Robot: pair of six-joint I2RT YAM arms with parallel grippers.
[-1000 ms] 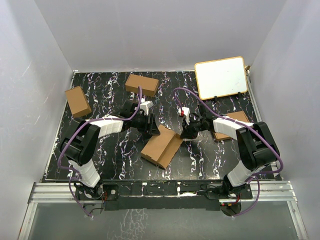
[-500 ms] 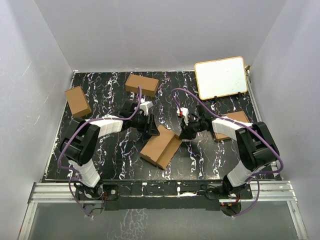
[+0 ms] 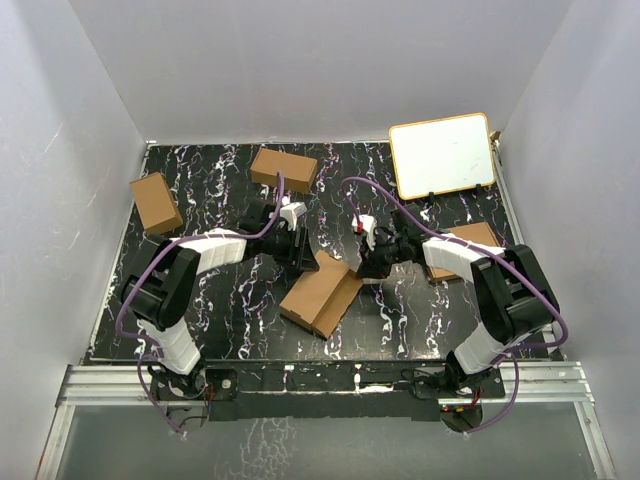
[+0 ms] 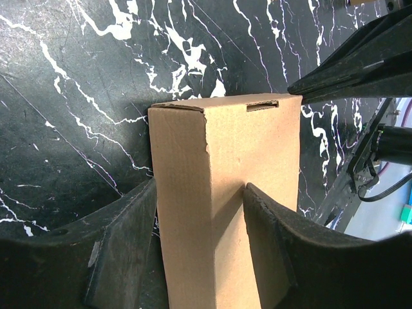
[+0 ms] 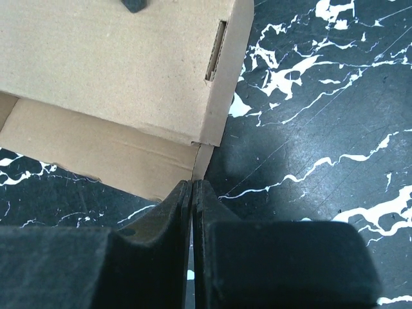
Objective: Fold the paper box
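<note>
The paper box point(image 3: 322, 292) is a slim brown carton lying slantwise at the middle of the black marbled table. My left gripper point(image 3: 303, 254) holds its far end. In the left wrist view the two black fingers point(image 4: 122, 244) clamp the carton point(image 4: 225, 161) from both sides, and a tab slot shows at its top edge. My right gripper point(image 3: 372, 266) is shut with the edge of a box flap between its fingers. Its tips point(image 5: 192, 183) sit at the corner of the box point(image 5: 129, 64), right where the flap point(image 5: 96, 148) juts out.
Two shorter brown cartons lie at the far left point(image 3: 156, 202) and back centre point(image 3: 284, 168). A white board point(image 3: 441, 155) leans at the back right. A flat brown pile of sheets point(image 3: 472, 236) lies partly under the right arm. White walls enclose the table.
My right gripper has edged slightly left toward the box corner, and the box has shifted a little left with it. The left grip on the box is unchanged.
</note>
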